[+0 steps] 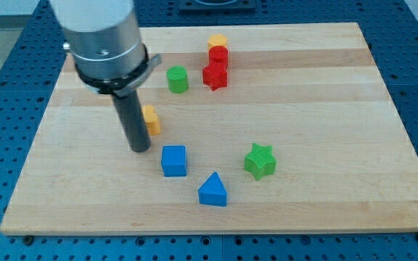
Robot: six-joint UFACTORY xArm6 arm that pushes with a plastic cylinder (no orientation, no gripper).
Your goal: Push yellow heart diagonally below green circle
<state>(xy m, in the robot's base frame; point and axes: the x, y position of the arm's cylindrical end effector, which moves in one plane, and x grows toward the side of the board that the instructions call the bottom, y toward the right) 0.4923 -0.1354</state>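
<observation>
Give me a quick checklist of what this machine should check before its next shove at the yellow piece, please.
1. My tip on the board: ok.
2. Tip beside the yellow block, at its left: ok; contact: cannot tell.
3. Yellow block's heart shape, half hidden by the rod: cannot tell.
4. Green circle visible, up-right of the yellow block: ok.
5. Board between them free of blocks: ok.
6. Blue cube apart from my tip: ok.
</observation>
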